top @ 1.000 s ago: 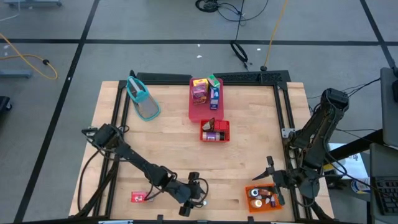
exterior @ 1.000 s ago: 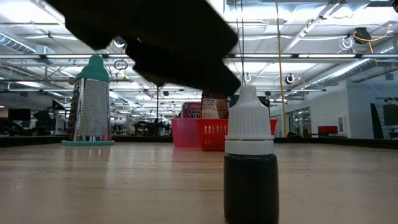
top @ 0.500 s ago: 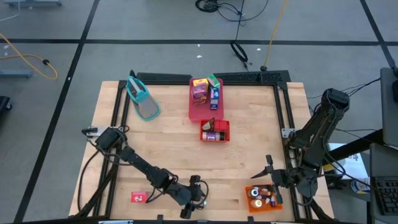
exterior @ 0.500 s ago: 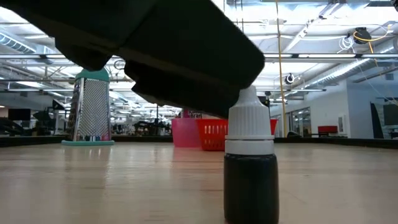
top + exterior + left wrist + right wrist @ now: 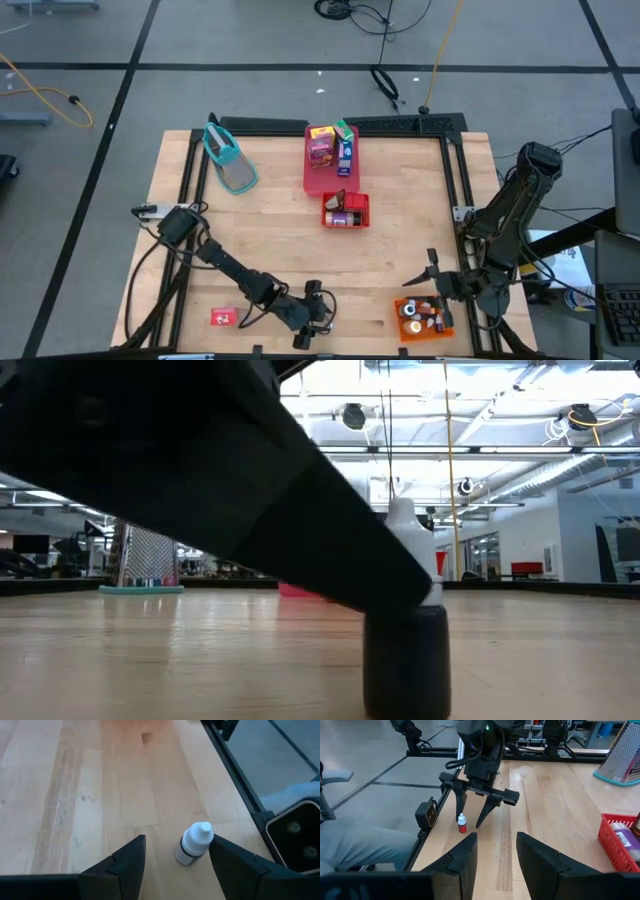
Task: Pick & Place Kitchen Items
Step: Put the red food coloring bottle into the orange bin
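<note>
Left end effector (image 5: 175, 852) hangs low over the near edge of the desk (image 5: 270, 235) with its fingers spread wide and nothing between them gripped; the small dropper bottle (image 5: 194, 842) stands upright in the gap, closer to one finger than the other, and seems not yet touched. In the right wrist view the same bottle (image 5: 462, 824) stands near the desk's edge, just under the spread fingers. Right end effector (image 5: 432, 278) waits over the orange bin (image 5: 424, 316) at the near right corner, its fingers parted about halfway and empty. Other kitchen items sit far off: cartons (image 5: 330, 145) in the pink tray (image 5: 312, 178), a jar in the red basket (image 5: 346, 211), a grater (image 5: 230, 157) at the far left, and a small red packet (image 5: 222, 317) near the left arm. The likely next step is closing on the bottle, and the risk is plain: it is tall, narrow and off-centre, so the nearer finger may meet it first and tip it over or push it toward the edge. A grip on the tapered white cap instead of the body could also let it slip out.
</note>
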`<control>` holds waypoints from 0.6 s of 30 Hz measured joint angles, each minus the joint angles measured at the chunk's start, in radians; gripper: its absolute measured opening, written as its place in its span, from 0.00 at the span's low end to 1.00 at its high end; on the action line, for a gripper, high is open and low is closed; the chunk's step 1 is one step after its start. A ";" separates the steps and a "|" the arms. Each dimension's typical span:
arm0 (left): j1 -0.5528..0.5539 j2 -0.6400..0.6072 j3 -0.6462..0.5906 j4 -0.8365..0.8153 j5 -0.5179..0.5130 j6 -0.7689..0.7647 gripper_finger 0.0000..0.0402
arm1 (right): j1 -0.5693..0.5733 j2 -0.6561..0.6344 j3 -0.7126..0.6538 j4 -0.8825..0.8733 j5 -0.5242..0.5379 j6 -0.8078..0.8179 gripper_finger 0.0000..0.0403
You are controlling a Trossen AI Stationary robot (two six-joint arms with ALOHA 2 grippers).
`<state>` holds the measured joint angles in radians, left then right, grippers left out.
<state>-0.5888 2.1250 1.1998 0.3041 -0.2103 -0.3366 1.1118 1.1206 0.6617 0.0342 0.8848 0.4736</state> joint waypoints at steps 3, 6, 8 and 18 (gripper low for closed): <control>0.001 0.002 0.001 0.020 -0.001 0.000 0.54 | 0.000 0.000 0.000 0.000 0.000 0.000 0.32; 0.001 0.002 0.001 0.042 0.000 0.012 0.54 | 0.000 0.000 0.000 0.000 0.000 0.000 0.32; 0.001 0.002 0.001 0.038 0.000 0.013 0.54 | 0.000 0.000 0.000 0.000 0.000 0.000 0.32; -0.002 0.002 0.001 0.039 0.031 0.020 0.32 | 0.000 0.000 0.000 0.000 0.000 0.000 0.32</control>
<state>-0.5903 2.1273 1.2003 0.3431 -0.1793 -0.3168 1.1118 1.1206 0.6617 0.0341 0.8852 0.4740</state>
